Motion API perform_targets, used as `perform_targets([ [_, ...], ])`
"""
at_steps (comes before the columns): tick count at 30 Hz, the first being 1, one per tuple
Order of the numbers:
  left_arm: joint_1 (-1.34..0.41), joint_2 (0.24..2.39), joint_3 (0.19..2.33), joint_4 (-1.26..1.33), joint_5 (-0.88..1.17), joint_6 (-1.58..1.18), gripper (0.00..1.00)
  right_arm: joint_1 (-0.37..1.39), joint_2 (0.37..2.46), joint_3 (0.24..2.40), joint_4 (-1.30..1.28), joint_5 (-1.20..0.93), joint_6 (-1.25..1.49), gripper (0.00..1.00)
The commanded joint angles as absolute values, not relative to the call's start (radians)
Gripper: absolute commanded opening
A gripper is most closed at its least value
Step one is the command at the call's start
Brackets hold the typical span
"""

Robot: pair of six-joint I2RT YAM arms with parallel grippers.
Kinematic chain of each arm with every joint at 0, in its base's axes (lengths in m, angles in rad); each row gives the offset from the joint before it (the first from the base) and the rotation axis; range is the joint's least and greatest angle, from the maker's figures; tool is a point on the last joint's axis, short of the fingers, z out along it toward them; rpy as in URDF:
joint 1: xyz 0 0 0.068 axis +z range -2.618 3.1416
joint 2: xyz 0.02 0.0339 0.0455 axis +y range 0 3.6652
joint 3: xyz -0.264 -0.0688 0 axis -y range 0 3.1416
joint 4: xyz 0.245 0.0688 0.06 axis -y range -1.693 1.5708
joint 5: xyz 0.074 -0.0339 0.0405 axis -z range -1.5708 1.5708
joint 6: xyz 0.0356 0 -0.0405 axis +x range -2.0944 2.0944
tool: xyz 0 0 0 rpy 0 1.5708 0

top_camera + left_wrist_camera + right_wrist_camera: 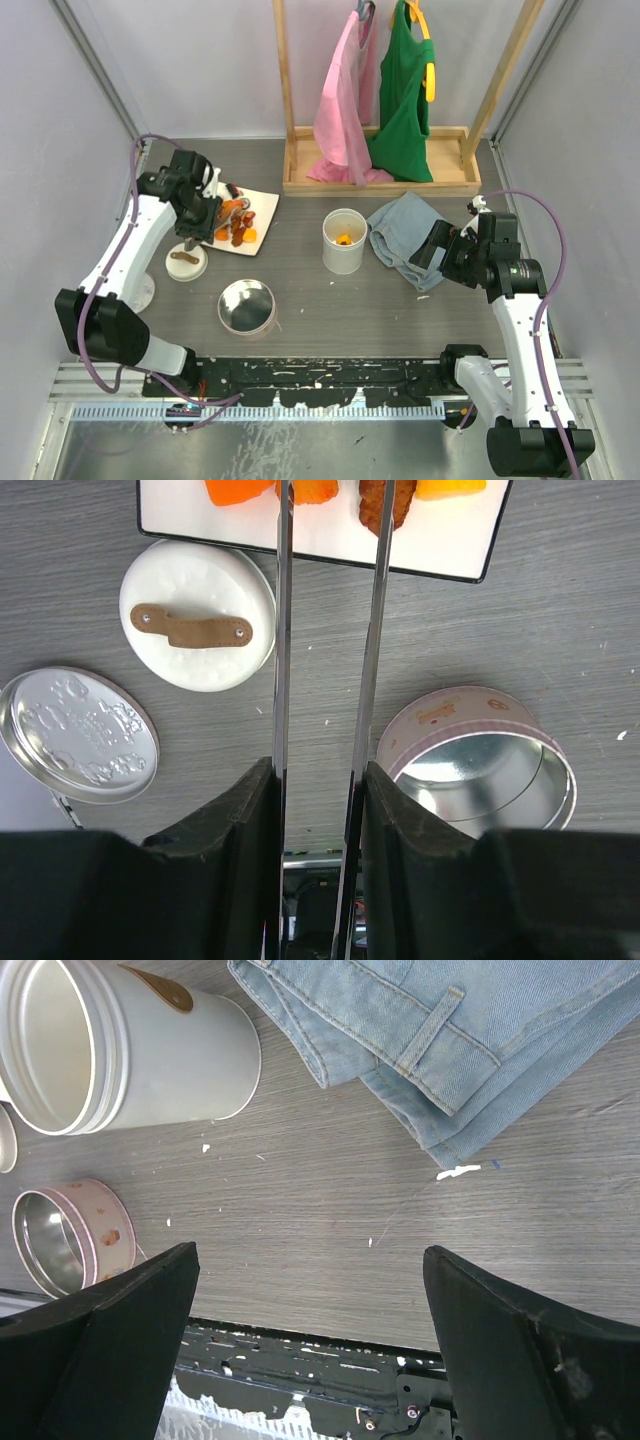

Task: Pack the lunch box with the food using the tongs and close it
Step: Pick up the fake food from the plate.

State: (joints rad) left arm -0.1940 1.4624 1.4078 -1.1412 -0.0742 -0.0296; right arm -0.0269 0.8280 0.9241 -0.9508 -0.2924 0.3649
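My left gripper (pixel 320 780) is shut on the tongs (pixel 282 630), one thin metal arm against each finger. In the left wrist view both arms reach up onto the white plate (pixel 440 540), with their tips among the orange and brown food (pixel 315 490). From above, the left gripper (pixel 205 215) hangs over the plate (pixel 265 203) beside the food (pixel 238 220). The white cylindrical lunch box (pixel 343 242) stands open mid-table with an orange piece inside. Its white lid (pixel 186 262) with a brown strap lies left of it. My right gripper (pixel 310 1270) is open and holds nothing.
A round pink tin (pixel 246 305) sits open near the front, and its silver lid (pixel 78 735) lies beside the white lid (pixel 197 628). Folded denim (pixel 405 235) lies by the right gripper (pixel 437 245). A wooden clothes rack (pixel 375 180) stands at the back.
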Motion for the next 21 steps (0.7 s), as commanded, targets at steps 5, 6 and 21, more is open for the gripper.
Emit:
perform_targets([
  [5, -0.186, 1.380, 1.395, -1.076, -0.074, -0.057, 0.26, -0.021, 0.819, 0.936, -0.922, -0.287, 0.359, 0.99],
  [6, -0.187, 1.376, 1.391, -1.071, -0.066, -0.058, 0.25, -0.021, 0.818, 0.937, -0.922, -0.286, 0.359, 0.99],
  [21, -0.187, 1.329, 1.399, -1.066, 0.052, -0.101, 0.25, -0.021, 0.823, 0.939, -0.924, -0.282, 0.358, 0.99],
])
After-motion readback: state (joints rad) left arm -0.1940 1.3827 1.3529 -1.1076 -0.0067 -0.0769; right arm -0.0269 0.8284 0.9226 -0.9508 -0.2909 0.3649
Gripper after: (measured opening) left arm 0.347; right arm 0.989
